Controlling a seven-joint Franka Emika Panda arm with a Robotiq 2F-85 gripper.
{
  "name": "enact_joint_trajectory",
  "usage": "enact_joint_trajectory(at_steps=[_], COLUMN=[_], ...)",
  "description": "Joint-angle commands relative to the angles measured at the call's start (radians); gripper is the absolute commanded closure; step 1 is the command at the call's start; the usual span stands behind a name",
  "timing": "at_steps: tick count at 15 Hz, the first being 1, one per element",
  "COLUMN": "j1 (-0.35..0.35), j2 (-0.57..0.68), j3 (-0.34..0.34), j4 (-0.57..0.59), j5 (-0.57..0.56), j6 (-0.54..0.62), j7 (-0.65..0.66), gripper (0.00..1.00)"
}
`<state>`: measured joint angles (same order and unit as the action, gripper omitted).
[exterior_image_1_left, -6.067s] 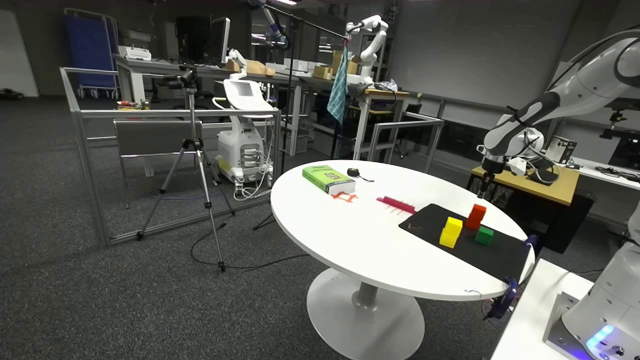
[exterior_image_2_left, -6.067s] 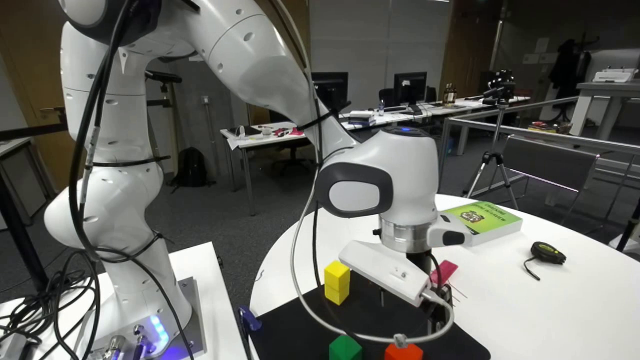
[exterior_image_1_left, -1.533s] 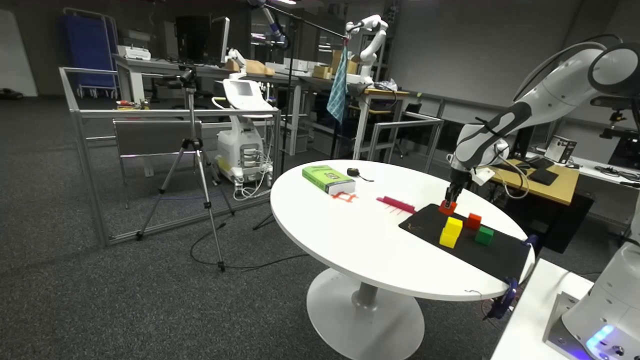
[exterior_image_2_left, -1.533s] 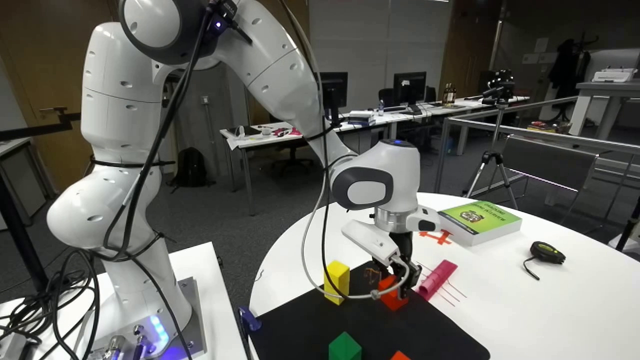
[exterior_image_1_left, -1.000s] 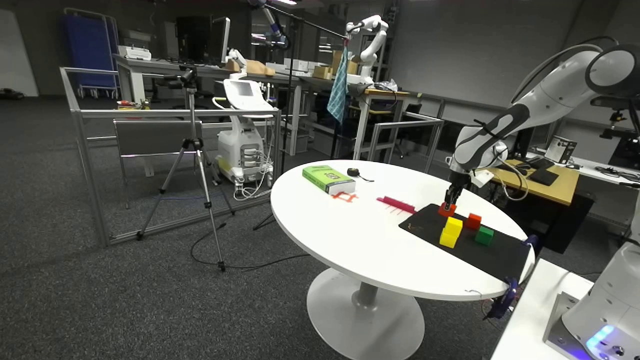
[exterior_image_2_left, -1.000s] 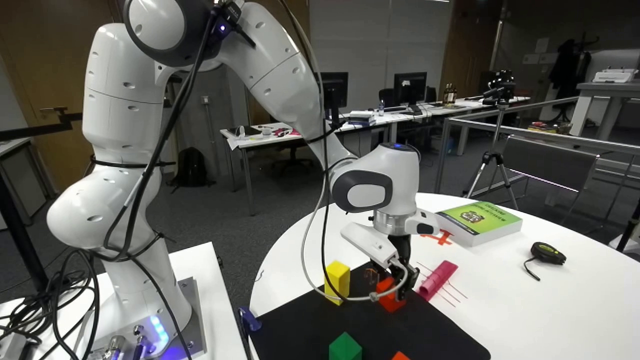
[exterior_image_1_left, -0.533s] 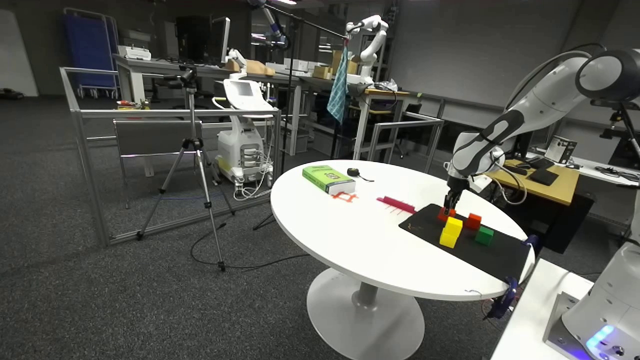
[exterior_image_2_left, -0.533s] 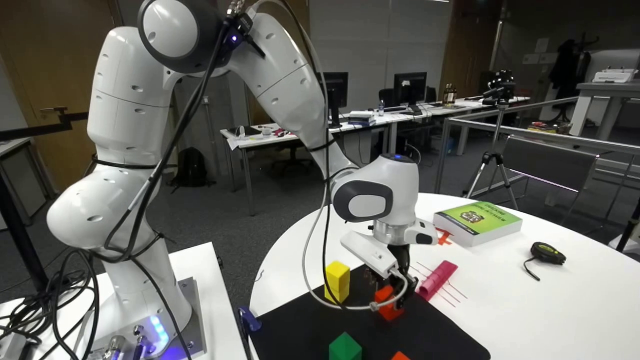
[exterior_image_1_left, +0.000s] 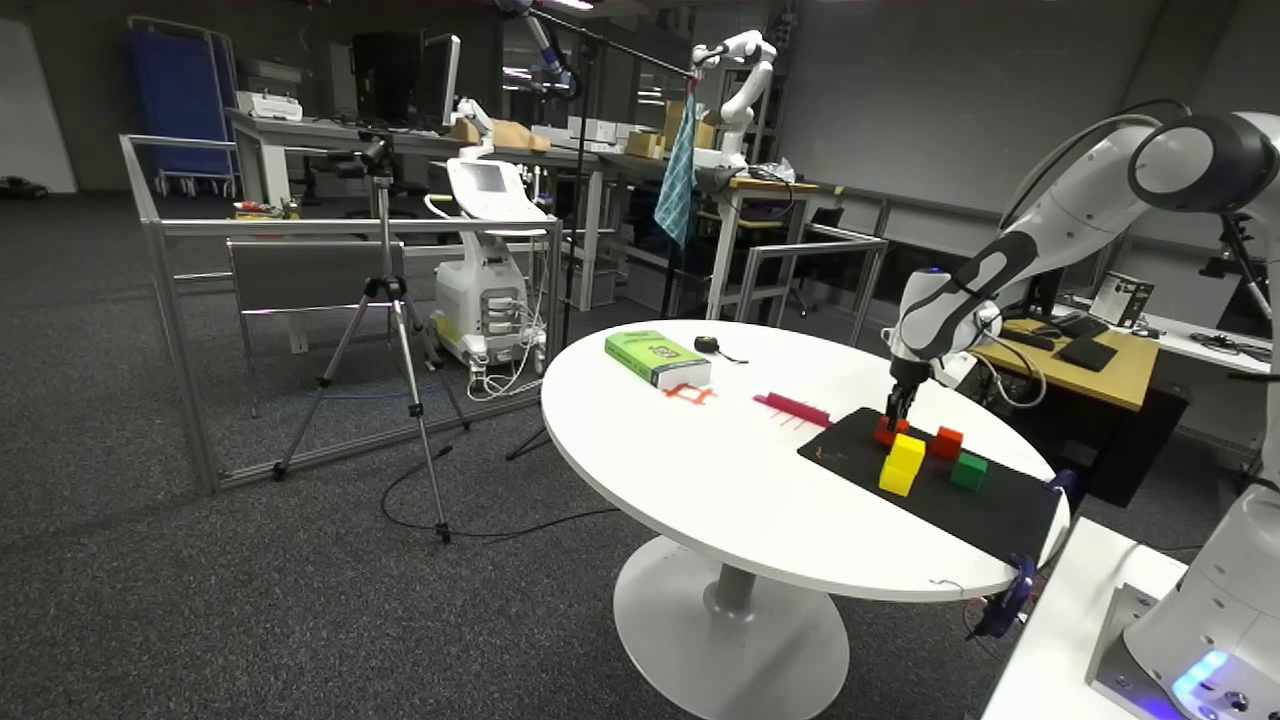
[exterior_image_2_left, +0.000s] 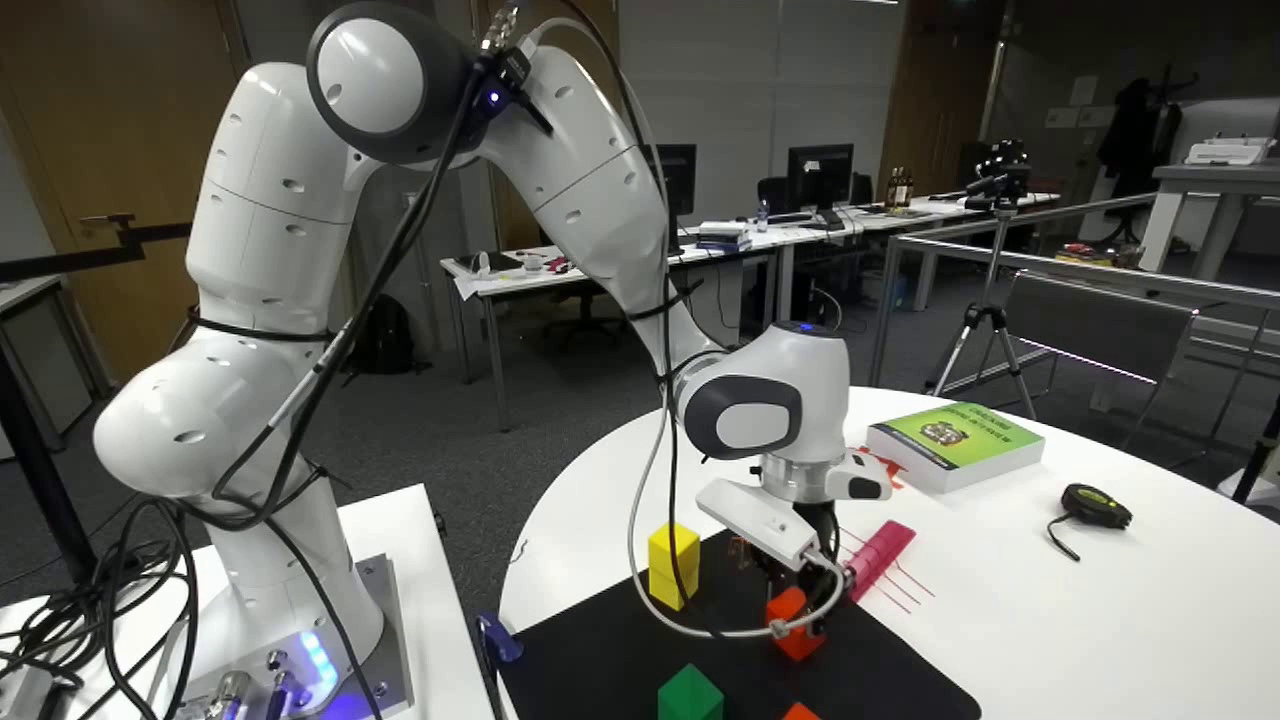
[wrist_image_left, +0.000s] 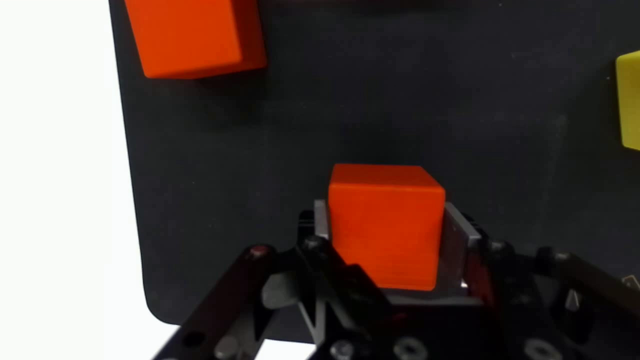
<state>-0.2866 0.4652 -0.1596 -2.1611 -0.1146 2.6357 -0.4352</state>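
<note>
My gripper is shut on a red cube, with a grey pad against one side and the other pad at the opposite face. In both exterior views this red cube is low over the black mat; I cannot tell whether it touches the mat. Another red cube sits on the mat, toward the top left of the wrist view. Two yellow cubes stand stacked nearby, and one peeks in at the wrist view's right edge. A green cube lies close to the second red cube.
On the white round table are a green book, a tape measure, a pink holder with thin sticks and an orange lattice piece. Blue clamps grip the table's edge by the mat. A cable loops beside the gripper.
About six seconds ago the held cube stood on the other red cube, with my gripper away from it. Over the last second the gripper and held cube shifted slightly across the mat.
</note>
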Motion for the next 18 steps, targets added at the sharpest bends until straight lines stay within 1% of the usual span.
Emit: enact_joint_trajectory(at_steps=[1, 6, 7, 8, 10, 11, 15, 18], j1=[-0.004, -0.003, -0.001, 0.000, 0.001, 0.000, -0.004, -0.023], j2=[0.031, 0.054, 0.053, 0.051, 0.044, 0.034, -0.014, -0.071], j3=[-0.001, 0.003, 0.003, 0.003, 0.002, 0.001, -0.015, -0.036], j4=[0.026, 0.035, 0.036, 0.034, 0.027, 0.021, -0.013, -0.054], j5=[-0.021, -0.024, -0.025, -0.024, -0.026, -0.026, -0.042, -0.074], j6=[0.021, 0.024, 0.020, 0.022, 0.018, 0.015, 0.008, -0.001], j7=[0.030, 0.027, 0.029, 0.034, 0.034, 0.033, 0.021, -0.016], gripper=[0.69, 0.69, 0.30, 0.18, 0.04, 0.00, 0.00, 0.00])
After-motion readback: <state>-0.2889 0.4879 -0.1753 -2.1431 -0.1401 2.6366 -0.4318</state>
